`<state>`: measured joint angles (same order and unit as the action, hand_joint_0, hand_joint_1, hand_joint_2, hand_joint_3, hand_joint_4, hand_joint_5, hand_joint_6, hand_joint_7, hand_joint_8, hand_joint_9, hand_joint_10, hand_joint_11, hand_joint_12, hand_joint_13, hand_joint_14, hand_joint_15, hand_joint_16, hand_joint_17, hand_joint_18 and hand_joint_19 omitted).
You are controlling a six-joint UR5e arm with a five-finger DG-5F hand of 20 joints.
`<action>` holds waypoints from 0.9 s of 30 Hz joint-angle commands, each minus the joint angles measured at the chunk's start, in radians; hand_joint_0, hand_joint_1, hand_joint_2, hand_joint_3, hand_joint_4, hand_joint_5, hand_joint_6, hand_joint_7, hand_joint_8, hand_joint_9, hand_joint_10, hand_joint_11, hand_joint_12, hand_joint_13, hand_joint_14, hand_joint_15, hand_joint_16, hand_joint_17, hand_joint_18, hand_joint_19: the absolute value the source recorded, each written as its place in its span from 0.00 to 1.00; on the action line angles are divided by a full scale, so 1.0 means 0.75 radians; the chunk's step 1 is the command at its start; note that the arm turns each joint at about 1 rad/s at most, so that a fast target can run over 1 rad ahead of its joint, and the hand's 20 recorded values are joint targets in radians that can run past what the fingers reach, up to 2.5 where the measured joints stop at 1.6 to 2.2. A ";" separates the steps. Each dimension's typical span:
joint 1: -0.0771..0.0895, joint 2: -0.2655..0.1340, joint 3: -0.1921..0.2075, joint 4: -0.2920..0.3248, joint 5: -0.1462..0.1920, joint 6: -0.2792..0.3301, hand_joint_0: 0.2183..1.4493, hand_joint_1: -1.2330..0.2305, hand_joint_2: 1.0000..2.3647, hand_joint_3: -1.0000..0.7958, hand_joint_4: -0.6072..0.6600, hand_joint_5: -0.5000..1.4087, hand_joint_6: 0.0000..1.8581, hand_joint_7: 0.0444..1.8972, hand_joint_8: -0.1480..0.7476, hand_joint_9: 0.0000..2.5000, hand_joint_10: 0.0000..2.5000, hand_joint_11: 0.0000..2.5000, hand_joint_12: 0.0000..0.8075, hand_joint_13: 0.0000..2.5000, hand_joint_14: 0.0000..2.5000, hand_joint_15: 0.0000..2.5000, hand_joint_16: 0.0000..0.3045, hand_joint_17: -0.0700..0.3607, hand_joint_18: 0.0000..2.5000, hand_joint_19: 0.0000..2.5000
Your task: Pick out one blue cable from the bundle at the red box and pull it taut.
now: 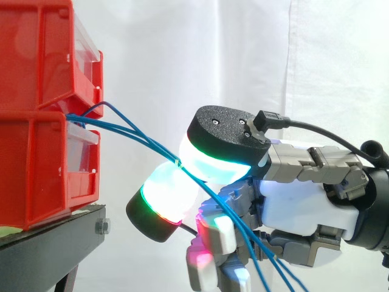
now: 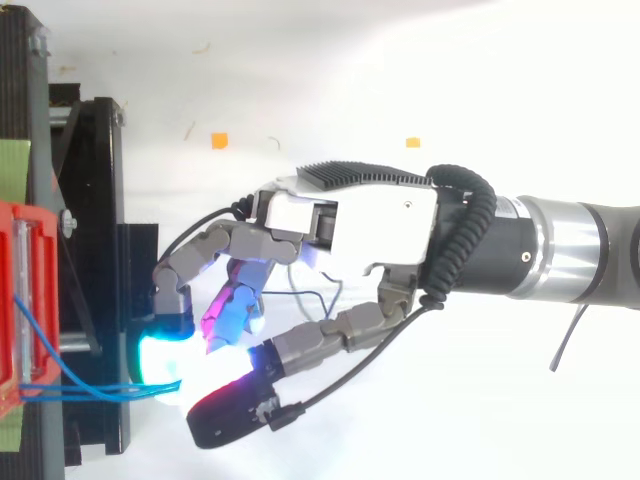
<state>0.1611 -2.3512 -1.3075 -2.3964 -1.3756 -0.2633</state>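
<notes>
One robot hand [image 1: 298, 204] pinches the blue cables [image 1: 159, 149] between curled, glowing pads [image 1: 209, 159]; how many strands it grips is hidden between them. From the side, the strands rise toward ten o'clock to the stacked red bins [image 1: 42, 152], their lower ends cut off at five o'clock.

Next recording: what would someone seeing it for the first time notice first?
The hand draws the eye first, its glowing pads shining cyan, green and magenta at the middle of the side view. Two of them pinch a few blue cables, which slant down from the stacked red bins at the left.
</notes>
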 commanded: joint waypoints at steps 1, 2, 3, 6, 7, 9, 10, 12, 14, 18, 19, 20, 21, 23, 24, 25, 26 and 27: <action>0.000 0.002 0.005 -0.014 -0.009 0.081 0.35 0.28 0.02 0.57 0.50 0.21 0.50 0.55 0.55 0.52 0.01 0.28 0.47 0.47 0.01 0.24 0.18 0.45 0.47 0.36; 0.000 0.002 0.009 -0.018 -0.009 0.098 0.35 0.29 0.02 0.56 0.50 0.21 0.50 0.54 0.55 0.52 0.01 0.28 0.47 0.47 0.01 0.24 0.18 0.45 0.47 0.36; 0.000 0.002 0.015 -0.032 -0.013 0.132 0.35 0.29 0.02 0.55 0.51 0.21 0.50 0.54 0.55 0.52 0.01 0.28 0.47 0.47 0.01 0.24 0.18 0.45 0.47 0.36; 0.000 0.002 0.036 -0.083 -0.023 0.177 0.35 0.31 0.02 0.50 0.54 0.21 0.50 0.53 0.53 0.51 0.01 0.28 0.46 0.46 0.01 0.24 0.17 0.44 0.46 0.36; 0.000 0.002 0.036 -0.083 -0.023 0.177 0.35 0.31 0.02 0.49 0.54 0.20 0.50 0.52 0.53 0.51 0.01 0.29 0.46 0.46 0.01 0.24 0.17 0.44 0.46 0.37; 0.000 0.002 0.042 -0.106 -0.029 0.188 0.34 0.33 0.01 0.43 0.56 0.20 0.50 0.52 0.52 0.50 0.01 0.28 0.45 0.45 0.01 0.24 0.17 0.43 0.45 0.37; 0.000 0.000 0.042 -0.106 -0.029 0.188 0.35 0.33 0.01 0.42 0.56 0.20 0.50 0.51 0.53 0.50 0.01 0.28 0.45 0.45 0.01 0.24 0.17 0.43 0.45 0.37; 0.000 0.002 0.042 -0.104 -0.029 0.190 0.34 0.34 0.01 0.36 0.57 0.20 0.50 0.51 0.53 0.50 0.01 0.28 0.45 0.45 0.01 0.24 0.17 0.43 0.45 0.37; 0.000 0.002 0.042 -0.102 -0.029 0.190 0.34 0.35 0.01 0.34 0.57 0.20 0.49 0.51 0.52 0.50 0.01 0.28 0.45 0.45 0.01 0.24 0.17 0.43 0.45 0.37; 0.000 0.002 0.042 -0.106 -0.027 0.190 0.33 0.38 0.00 0.28 0.57 0.21 0.49 0.52 0.52 0.51 0.01 0.28 0.45 0.45 0.01 0.24 0.17 0.43 0.45 0.38; 0.000 0.000 0.044 -0.108 -0.027 0.190 0.33 0.38 0.00 0.28 0.57 0.21 0.49 0.52 0.52 0.51 0.01 0.28 0.45 0.46 0.01 0.25 0.17 0.43 0.45 0.37; 0.000 0.002 0.042 -0.108 -0.027 0.190 0.33 0.38 0.00 0.28 0.57 0.21 0.49 0.52 0.52 0.52 0.01 0.28 0.45 0.46 0.01 0.25 0.17 0.43 0.45 0.38; 0.000 0.000 0.042 -0.108 -0.027 0.190 0.33 0.38 0.00 0.28 0.57 0.21 0.49 0.53 0.52 0.52 0.01 0.28 0.45 0.46 0.01 0.25 0.17 0.43 0.45 0.38; 0.000 0.000 0.042 -0.106 -0.027 0.190 0.32 0.39 0.00 0.28 0.57 0.21 0.49 0.53 0.52 0.52 0.01 0.28 0.45 0.46 0.01 0.25 0.17 0.43 0.45 0.38; 0.000 0.002 0.042 -0.108 -0.027 0.190 0.32 0.39 0.00 0.28 0.57 0.21 0.48 0.53 0.51 0.52 0.01 0.28 0.45 0.46 0.01 0.25 0.17 0.43 0.45 0.38; 0.000 0.000 0.042 -0.108 -0.027 0.190 0.32 0.38 0.00 0.28 0.57 0.21 0.48 0.54 0.52 0.52 0.01 0.28 0.45 0.46 0.01 0.25 0.17 0.43 0.45 0.38; 0.000 0.000 0.042 -0.108 -0.027 0.190 0.33 0.38 0.00 0.28 0.56 0.21 0.48 0.54 0.51 0.52 0.01 0.28 0.45 0.46 0.01 0.24 0.17 0.43 0.45 0.38; 0.000 0.000 0.042 -0.108 -0.027 0.190 0.34 0.39 0.00 0.28 0.55 0.21 0.48 0.54 0.51 0.53 0.01 0.28 0.44 0.46 0.01 0.25 0.16 0.42 0.45 0.37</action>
<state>0.1611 -2.3507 -1.2762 -2.4771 -1.3959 -0.1212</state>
